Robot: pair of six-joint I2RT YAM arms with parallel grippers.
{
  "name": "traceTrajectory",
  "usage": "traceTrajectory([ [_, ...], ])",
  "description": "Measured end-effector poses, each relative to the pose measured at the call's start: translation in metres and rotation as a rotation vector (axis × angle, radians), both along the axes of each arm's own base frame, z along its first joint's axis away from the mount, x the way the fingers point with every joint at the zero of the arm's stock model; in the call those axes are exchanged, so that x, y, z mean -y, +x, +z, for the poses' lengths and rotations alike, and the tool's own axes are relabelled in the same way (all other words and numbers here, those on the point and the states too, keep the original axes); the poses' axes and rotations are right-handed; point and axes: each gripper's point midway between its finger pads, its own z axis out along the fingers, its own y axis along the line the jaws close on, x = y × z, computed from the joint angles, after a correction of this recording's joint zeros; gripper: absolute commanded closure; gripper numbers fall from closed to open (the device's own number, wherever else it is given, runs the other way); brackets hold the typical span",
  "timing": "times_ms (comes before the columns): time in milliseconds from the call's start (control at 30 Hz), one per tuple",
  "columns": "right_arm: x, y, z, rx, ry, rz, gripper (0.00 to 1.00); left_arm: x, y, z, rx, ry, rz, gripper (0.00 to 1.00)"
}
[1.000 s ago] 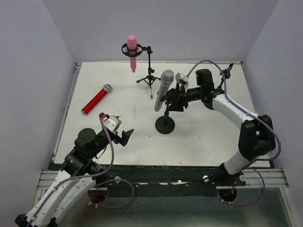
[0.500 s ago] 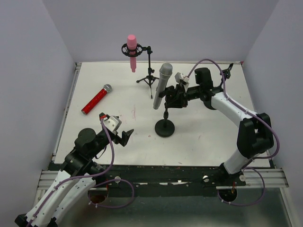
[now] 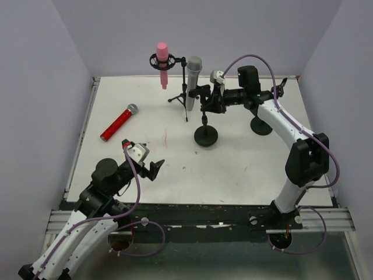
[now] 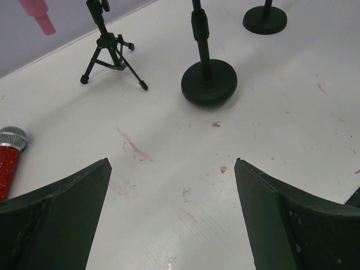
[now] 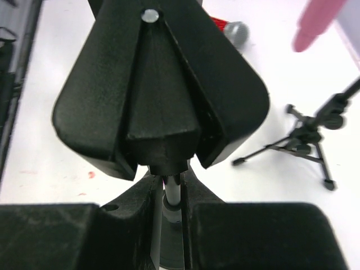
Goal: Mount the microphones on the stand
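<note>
White bench (image 3: 245,169), grey walls. Right gripper (image 3: 208,100): jaws clenched on the clip (image 5: 160,84) of the round-base stand (image 3: 206,136), silver mic (image 3: 192,79) near upright at it. Pink mic (image 3: 162,63) hangs in the tripod stand (image 4: 108,45). Red mic (image 3: 119,122) lies at bench left. Left gripper (image 3: 152,168): jaws released, holding nothing.

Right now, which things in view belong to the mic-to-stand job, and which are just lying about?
Job:
pink microphone, hanging in the mount of the tripod stand
silver-grey microphone, on the round-base stand held by the right gripper
red microphone, flat on the table
second round-base stand, behind the right arm

Just there:
red smudges on the table
purple cables
</note>
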Motion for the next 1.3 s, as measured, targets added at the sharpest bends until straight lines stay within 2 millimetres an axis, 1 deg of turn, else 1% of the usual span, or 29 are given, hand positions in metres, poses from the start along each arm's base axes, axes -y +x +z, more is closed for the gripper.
traceTrajectory([
  [133, -0.001, 0.034, 0.006, 0.045, -0.032, -0.092, 0.96, 0.000, 0.000, 0.000, 0.002, -0.001, 0.000, 0.01],
  [333, 0.006, 0.077, 0.002, 0.048, -0.063, -0.232, 0.96, 0.000, -0.001, 0.000, 0.002, 0.001, 0.000, 0.01],
  [500, 0.024, 0.107, 0.000, 0.019, -0.055, -0.337, 0.96, -0.001, -0.001, 0.000, 0.002, 0.002, 0.000, 0.01],
  [700, 0.040, 0.132, 0.000, 0.007, -0.048, -0.430, 0.96, -0.001, -0.001, -0.001, 0.000, 0.003, 0.000, 0.01],
  [900, 0.037, 0.165, 0.003, 0.027, -0.029, -0.481, 0.96, 0.000, 0.000, -0.003, -0.006, 0.008, 0.000, 0.01],
  [933, 0.036, 0.171, 0.006, 0.038, -0.021, -0.492, 0.96, 0.000, 0.000, -0.003, -0.007, 0.009, 0.000, 0.01],
  [967, 0.036, 0.174, 0.001, 0.033, -0.024, -0.496, 0.95, 0.000, 0.000, -0.003, -0.007, 0.009, 0.000, 0.01],
  [1067, 0.036, 0.183, -0.004, 0.026, -0.022, -0.519, 0.94, 0.000, 0.000, -0.003, -0.007, 0.009, 0.000, 0.01],
  [1200, 0.036, 0.188, -0.014, 0.013, -0.025, -0.530, 0.92, 0.000, 0.001, -0.005, -0.014, 0.013, 0.001, 0.01],
  [1300, 0.035, 0.192, -0.013, 0.025, -0.016, -0.532, 0.91, 0.001, 0.002, -0.006, -0.020, 0.018, 0.001, 0.01],
])
